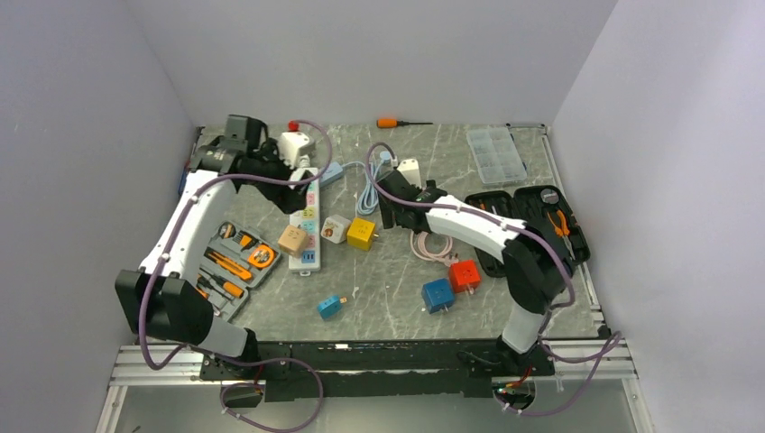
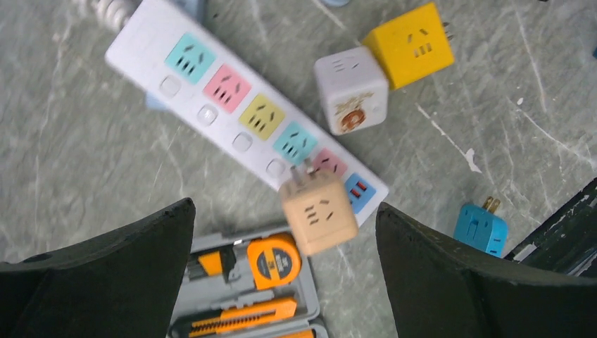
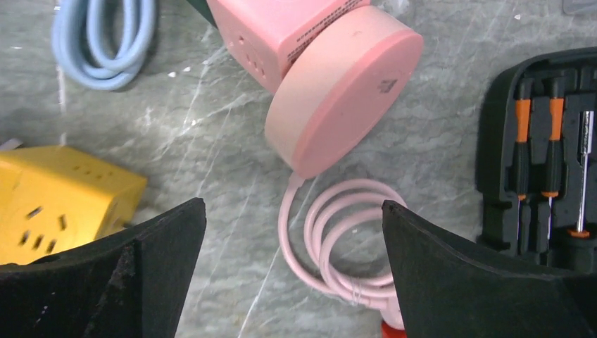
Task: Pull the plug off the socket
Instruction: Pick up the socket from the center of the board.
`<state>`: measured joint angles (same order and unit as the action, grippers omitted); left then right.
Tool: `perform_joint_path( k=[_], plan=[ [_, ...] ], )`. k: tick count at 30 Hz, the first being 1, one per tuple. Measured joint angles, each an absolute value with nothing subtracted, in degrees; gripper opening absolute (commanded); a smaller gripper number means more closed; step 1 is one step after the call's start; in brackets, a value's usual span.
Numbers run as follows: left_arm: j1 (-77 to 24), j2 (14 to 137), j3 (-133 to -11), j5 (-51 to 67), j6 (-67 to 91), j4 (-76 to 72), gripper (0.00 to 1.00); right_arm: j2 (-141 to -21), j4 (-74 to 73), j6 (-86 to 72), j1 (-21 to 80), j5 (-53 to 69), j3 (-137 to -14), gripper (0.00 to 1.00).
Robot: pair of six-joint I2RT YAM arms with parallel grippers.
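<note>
Grey marbled table [image 1: 397, 298], cluttered. The power strip lies left of centre in the top view, long axis running up-down the frame. In the left wrist view it runs diagonally from upper left to centre, and the outlets in view are bare.

Left hand [image 2: 283, 210] hangs by the strip's upper half, fingers spread wide, gripping nothing. Right hand [image 3: 292, 211] sits centre of the top view, also wide open and empty, above a pink round unit [image 3: 345, 91] and its coiled pink cable [image 3: 338, 239]. It is closing in on the pink cube plug and that round unit.

Tan cube plug [image 2: 318, 217] sits at the strip's lower-right end in the left wrist view, between the left fingers but touching neither. It's blurred. Its prongs [image 2: 303, 172] are in plain sight, not seated in any outlet.

Read: the pull is not done and the pink cube plug is still on the round pink socket. Can't tell whether the tan plug rests on the strip's end or on the table just beside it. Left: grip the pink plug and the socket and pull them apart.
</note>
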<state>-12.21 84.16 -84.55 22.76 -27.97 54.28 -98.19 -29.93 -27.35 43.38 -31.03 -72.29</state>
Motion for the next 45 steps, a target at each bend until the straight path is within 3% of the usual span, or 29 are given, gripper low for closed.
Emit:
perform_joint_path(
  k=[5,17,21,28,34,45],
  plan=[
    [-6.5,79.3,-82.0,24.1,-28.0,55.7,0.99,-104.6,-30.0,-25.5,42.4,-33.3,-75.9,0.94],
    [-5.3,69.7,-75.7,24.9,-28.1,56.0,0.99,-114.5,-28.6,-22.7,40.4,-37.8,-82.0,0.8],
    [-4.1,69.3,-74.7,24.9,-28.4,55.9,0.99,-116.0,-28.7,-22.7,39.8,-38.4,-81.8,0.63],
    [-2.8,69.1,-74.3,24.9,-28.4,55.7,0.99,-115.2,-27.0,-22.6,38.5,-40.3,-80.7,0.22],
    [-2.7,66.5,-71.6,26.2,-29.3,53.5,0.99,-110.9,-25.1,-21.8,37.5,-37.0,-77.0,0.02],
    [-6.1,58.2,-67.7,28.6,-33.9,48.9,0.99,-96.4,-21.8,-19.6,37.6,-26.3,-70.7,0.0]
  ],
)
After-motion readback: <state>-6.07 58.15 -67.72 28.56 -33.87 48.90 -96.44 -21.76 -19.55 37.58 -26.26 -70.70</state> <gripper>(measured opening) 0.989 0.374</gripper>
